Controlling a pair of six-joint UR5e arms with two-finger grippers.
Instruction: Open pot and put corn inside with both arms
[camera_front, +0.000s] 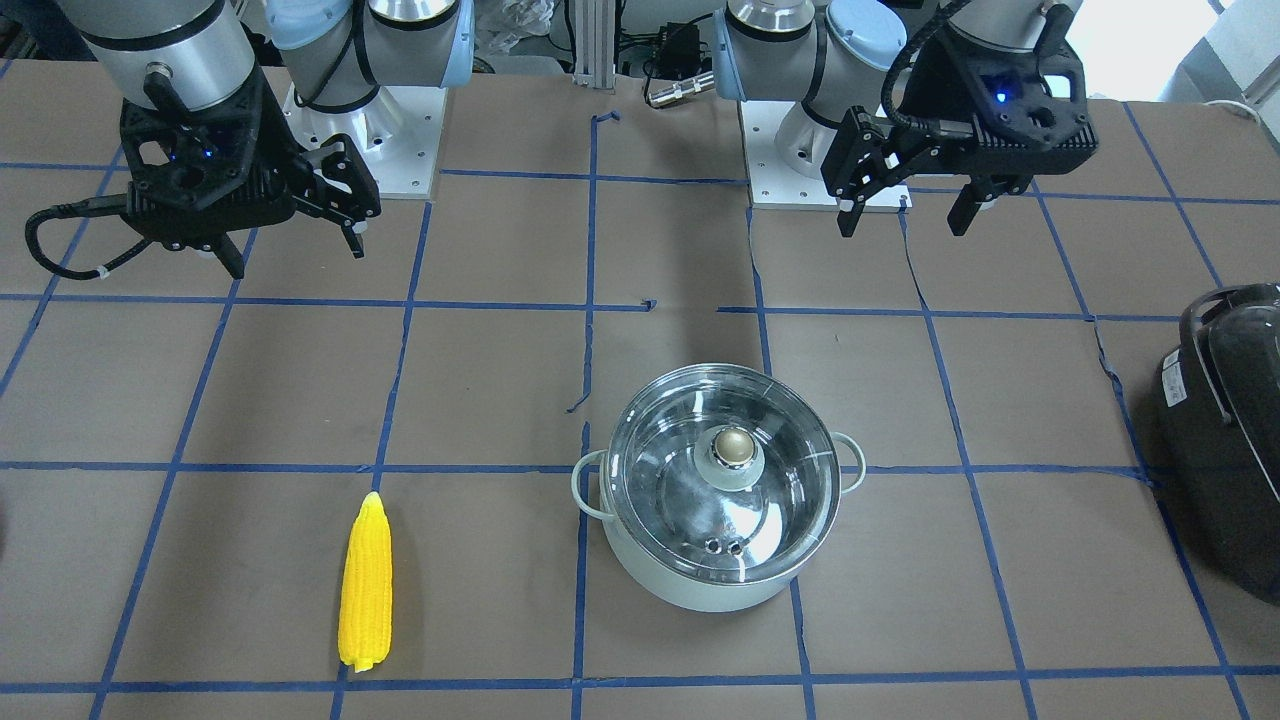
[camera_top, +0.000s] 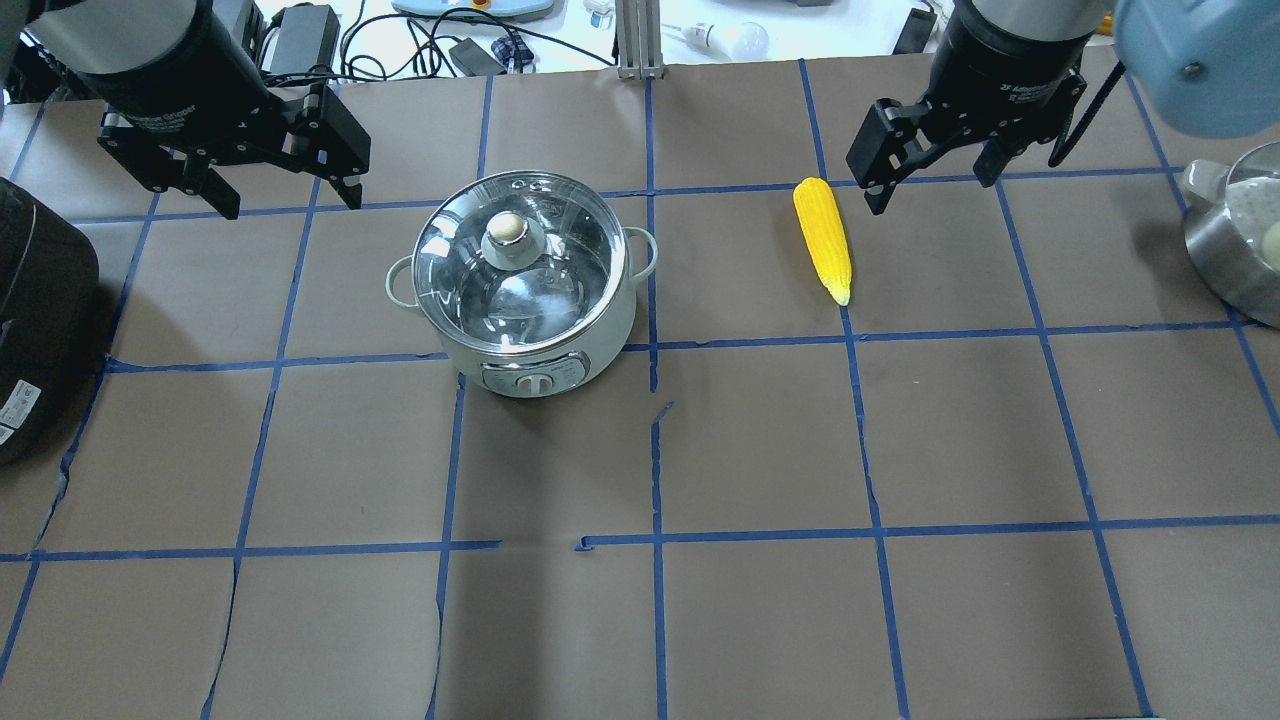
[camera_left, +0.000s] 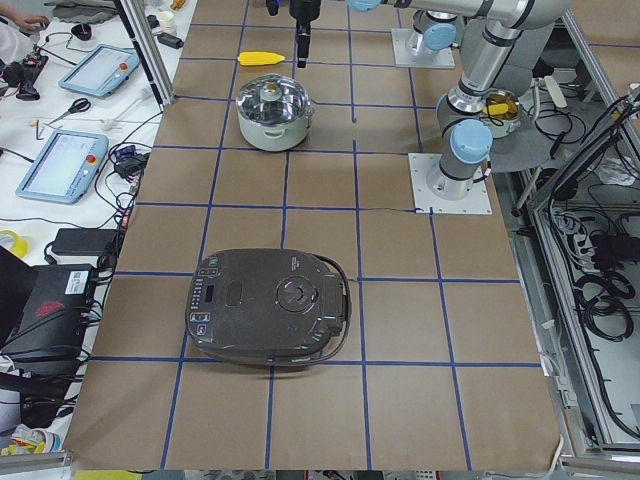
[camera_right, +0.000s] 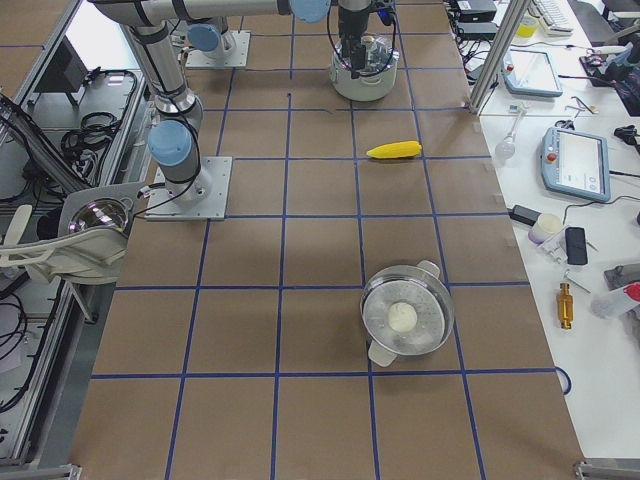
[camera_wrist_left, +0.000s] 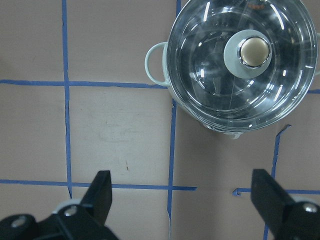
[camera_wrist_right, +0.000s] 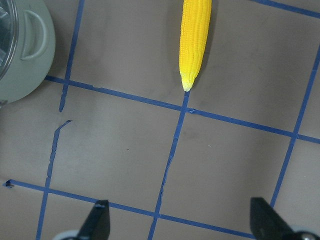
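Arms (camera_top: 130, 50) hover raised, left end effector (camera_top: 290, 205) and right end effector (camera_top: 932, 192) wide open, empty.

Sticker on black appliance (camera_top: 40, 300) unreadable
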